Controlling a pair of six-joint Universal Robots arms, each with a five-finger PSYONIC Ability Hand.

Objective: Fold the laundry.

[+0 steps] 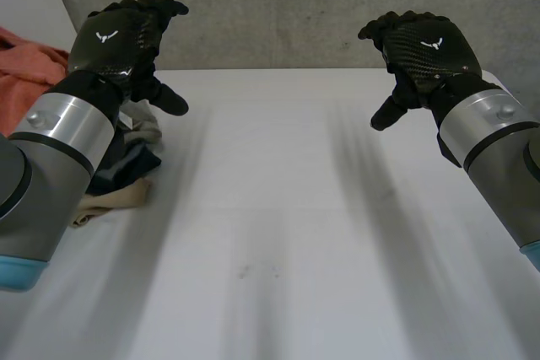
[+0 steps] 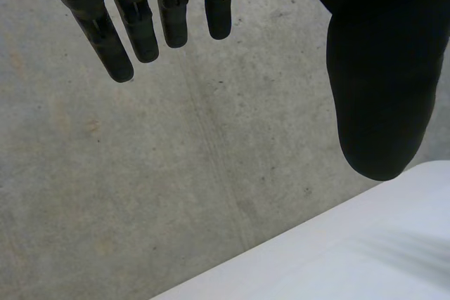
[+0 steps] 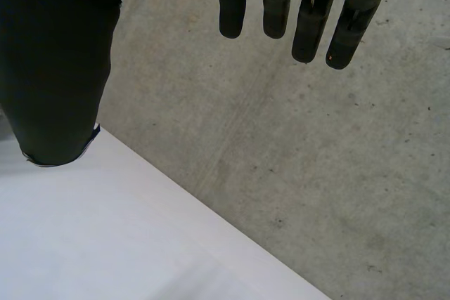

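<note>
Left arm (image 1: 63, 137), forearm, sits nearest my head cam and covers part of the laundry heap (image 1: 126, 170).
Heap: beige + dark navy pieces, bunched, on the white bench (image 1: 287, 233) at its left side, partly behind that arm. No. and type of pieces can't be made out.
Orange cloth (image 1: 29, 73): further left, cut off by the view edge. Can't tell if it lies on the bench.
Item, left robot hand (image 1: 126, 35): raised above the heap, touching nothing. On wrist cam I see fingers (image 2: 140, 26) straight, thumb held wide, empty.
Item, right robot hand (image 1: 422, 48): raised over the bench's right side, well apart from the laundry. Fingers (image 3: 274, 5) straight, thumb wide, empty.
Concrete wall (image 1: 295, 6) behind the bench.
</note>
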